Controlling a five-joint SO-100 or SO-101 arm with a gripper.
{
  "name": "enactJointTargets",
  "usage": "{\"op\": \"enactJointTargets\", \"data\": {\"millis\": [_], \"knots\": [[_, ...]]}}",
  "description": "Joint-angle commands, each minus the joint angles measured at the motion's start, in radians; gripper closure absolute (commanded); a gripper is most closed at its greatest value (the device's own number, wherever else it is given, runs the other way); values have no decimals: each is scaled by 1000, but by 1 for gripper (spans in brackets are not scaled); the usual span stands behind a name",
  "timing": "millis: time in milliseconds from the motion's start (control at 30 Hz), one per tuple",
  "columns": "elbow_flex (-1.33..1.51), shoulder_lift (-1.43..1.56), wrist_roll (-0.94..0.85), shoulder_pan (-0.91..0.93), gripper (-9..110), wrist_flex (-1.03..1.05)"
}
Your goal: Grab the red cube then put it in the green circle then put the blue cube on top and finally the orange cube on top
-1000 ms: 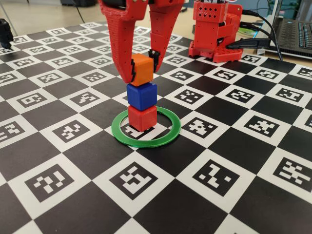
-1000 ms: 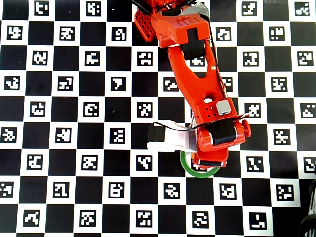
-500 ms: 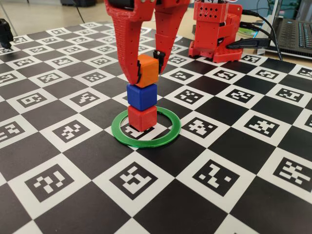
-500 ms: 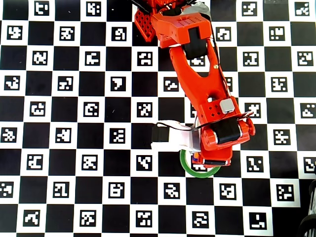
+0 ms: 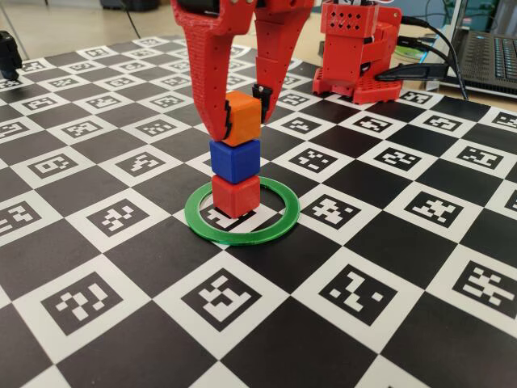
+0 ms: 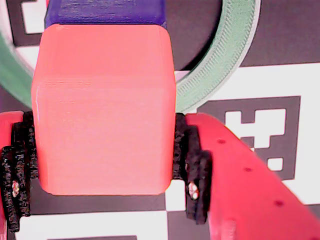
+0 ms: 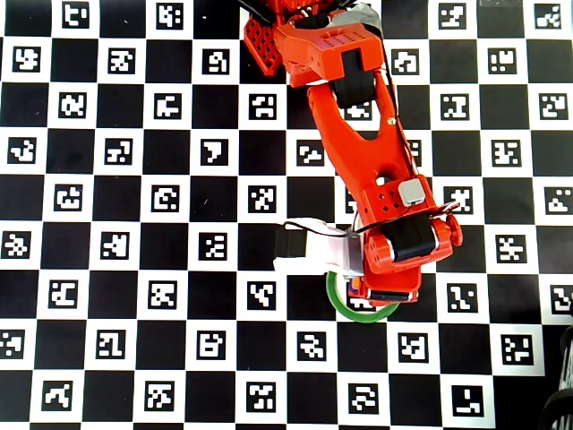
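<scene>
In the fixed view the red cube (image 5: pixel 236 196) stands inside the green circle (image 5: pixel 196 220), and the blue cube (image 5: pixel 235 160) sits on top of it. The orange cube (image 5: pixel 243 118) is directly over the blue cube, at or just above its top face. My gripper (image 5: pixel 241 121) comes down from above and is shut on the orange cube. In the wrist view the orange cube (image 6: pixel 102 107) fills the space between the black pads (image 6: pixel 193 167); the blue cube (image 6: pixel 105 12) and part of the green circle (image 6: pixel 222 65) show beyond it. In the overhead view the arm hides most of the cubes; only a bit of orange and blue and an arc of the green circle (image 7: pixel 346 310) show.
The stack stands on a black-and-white marker checkerboard (image 5: pixel 363 291). The arm's red base (image 5: pixel 355 56) is at the back right, with cables and a laptop (image 5: pixel 493 48) beyond it. A small black object (image 5: pixel 8 52) sits at the far left edge.
The gripper carried the orange cube slightly right and down, so it now lines up over the blue cube. The red and blue cubes have not moved.
</scene>
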Motion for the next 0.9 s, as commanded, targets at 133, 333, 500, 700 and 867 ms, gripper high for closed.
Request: {"op": "enactJointTargets", "data": {"millis": [133,333,500,700,867], "knots": [[-26,38,2,-12,86,-17],[-26,52,8,-8,72,-11],[-38,97,14,2,66,21],[0,308,-15,11,59,100],[247,598,-133,15,58,72]]}}
